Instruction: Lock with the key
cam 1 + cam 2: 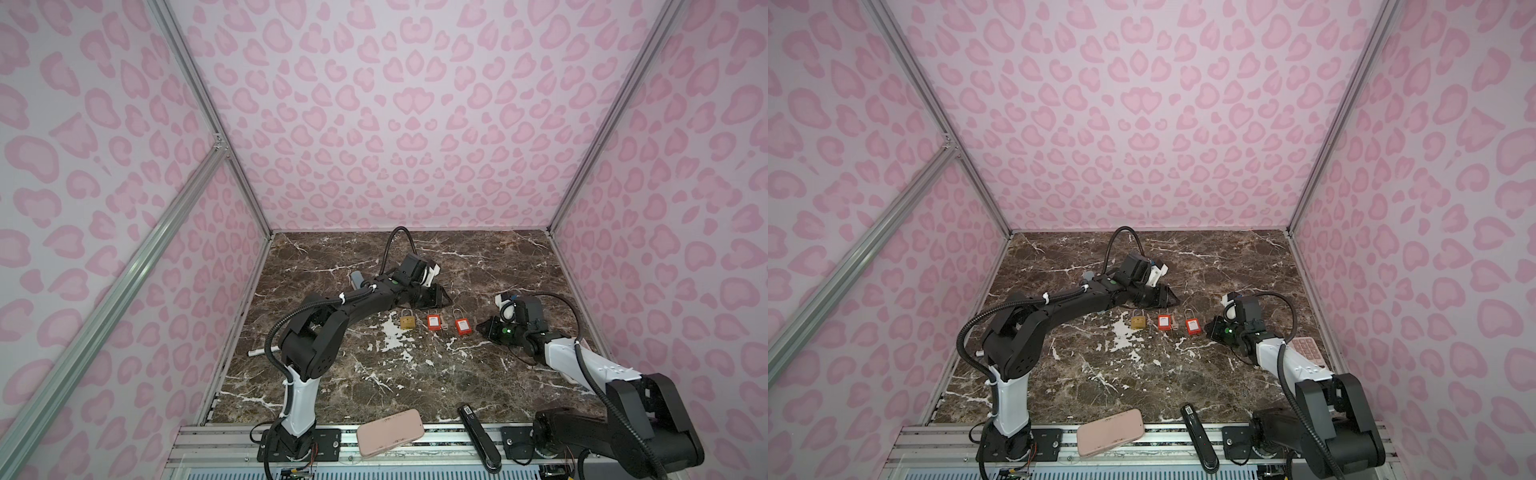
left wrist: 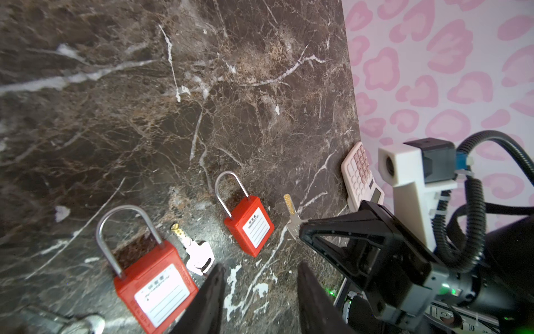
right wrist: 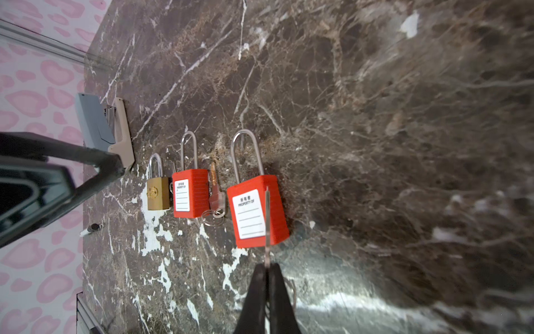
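Over the marble table (image 1: 415,374) the left gripper (image 2: 260,267) is hanging half open and empty, while the right gripper (image 3: 268,267) is pinching the key (image 3: 267,219) shut near the end red padlock (image 3: 248,214), which is lying unbraced and risking sliding away.
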Motion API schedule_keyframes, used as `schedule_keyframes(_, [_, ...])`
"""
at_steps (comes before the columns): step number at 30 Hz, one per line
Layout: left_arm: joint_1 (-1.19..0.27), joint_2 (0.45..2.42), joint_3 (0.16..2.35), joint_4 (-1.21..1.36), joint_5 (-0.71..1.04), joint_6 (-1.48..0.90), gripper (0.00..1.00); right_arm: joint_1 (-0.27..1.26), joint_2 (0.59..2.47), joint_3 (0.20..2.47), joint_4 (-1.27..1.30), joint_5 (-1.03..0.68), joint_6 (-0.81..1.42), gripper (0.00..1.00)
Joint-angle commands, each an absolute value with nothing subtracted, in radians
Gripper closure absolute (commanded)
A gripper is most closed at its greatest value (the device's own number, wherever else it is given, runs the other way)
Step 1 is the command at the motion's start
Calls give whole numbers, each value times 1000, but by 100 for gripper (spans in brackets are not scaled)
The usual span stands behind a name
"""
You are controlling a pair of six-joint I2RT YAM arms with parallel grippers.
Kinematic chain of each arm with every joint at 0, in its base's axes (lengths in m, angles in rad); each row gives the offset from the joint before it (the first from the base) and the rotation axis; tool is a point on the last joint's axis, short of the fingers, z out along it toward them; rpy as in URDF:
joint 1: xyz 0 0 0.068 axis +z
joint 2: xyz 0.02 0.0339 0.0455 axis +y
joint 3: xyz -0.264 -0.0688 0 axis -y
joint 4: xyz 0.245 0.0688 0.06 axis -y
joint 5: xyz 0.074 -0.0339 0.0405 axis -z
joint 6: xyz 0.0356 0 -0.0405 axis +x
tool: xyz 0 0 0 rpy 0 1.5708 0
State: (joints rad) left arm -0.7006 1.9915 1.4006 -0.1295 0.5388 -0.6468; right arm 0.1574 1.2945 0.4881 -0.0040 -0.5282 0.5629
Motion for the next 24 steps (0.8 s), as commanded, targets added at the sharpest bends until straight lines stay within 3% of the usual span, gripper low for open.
schedule_keyframes(1, [-699, 1971, 1390, -100, 550, -654, 57, 160, 1329, 487, 60, -544, 549, 100])
schedule_keyframes(24, [-698, 1963, 1389, -117, 555, -644, 57, 141, 1389, 490, 118, -583, 551, 100])
